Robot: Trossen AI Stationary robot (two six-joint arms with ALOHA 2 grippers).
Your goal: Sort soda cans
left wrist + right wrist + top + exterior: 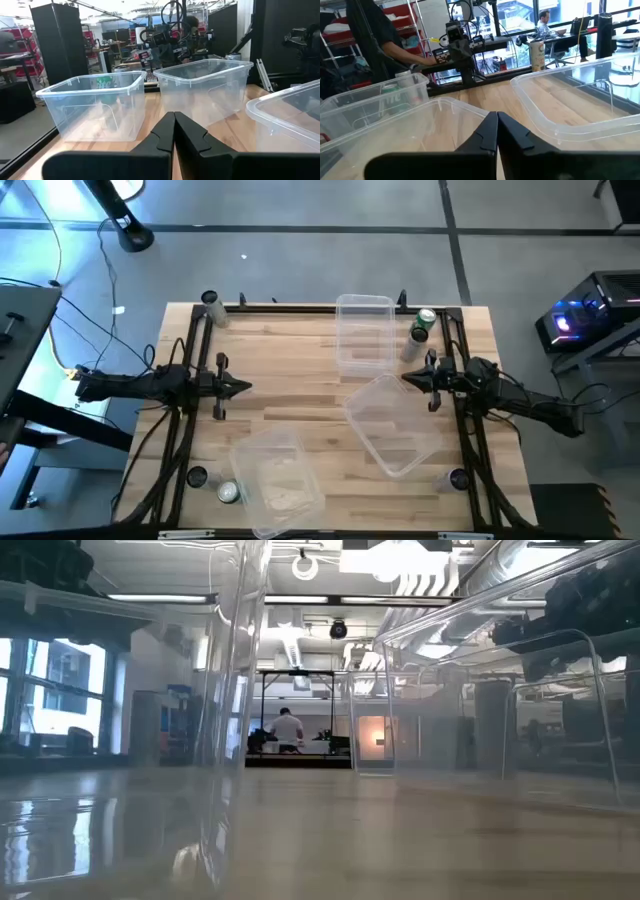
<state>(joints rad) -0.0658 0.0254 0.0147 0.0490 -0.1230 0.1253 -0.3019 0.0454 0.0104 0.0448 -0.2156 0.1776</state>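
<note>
Soda cans stand at the table's corners in the high view. A pale can (pixel 208 305) is at the far left. A green can (pixel 426 319) stands with another can (pixel 412 346) at the far right. A black can (pixel 197 477) and a silver-white can (pixel 229 492) are near left, and one can (pixel 455 478) is near right. My left gripper (pixel 241 388) is shut at the table's left, pointing right, touching nothing; its wrist view shows the shut fingertips (pixel 174 119). My right gripper (pixel 408 377) is shut at the right, pointing left, over the tilted tub's far corner (pixel 497 119).
Three clear plastic tubs sit on the wooden table: one at far centre (pixel 365 330), one turned askew at right centre (pixel 392 425), one at the near left edge (pixel 280 480). Black frame rails (pixel 190 380) run along both sides. A person (pixel 287 728) stands far off in the room.
</note>
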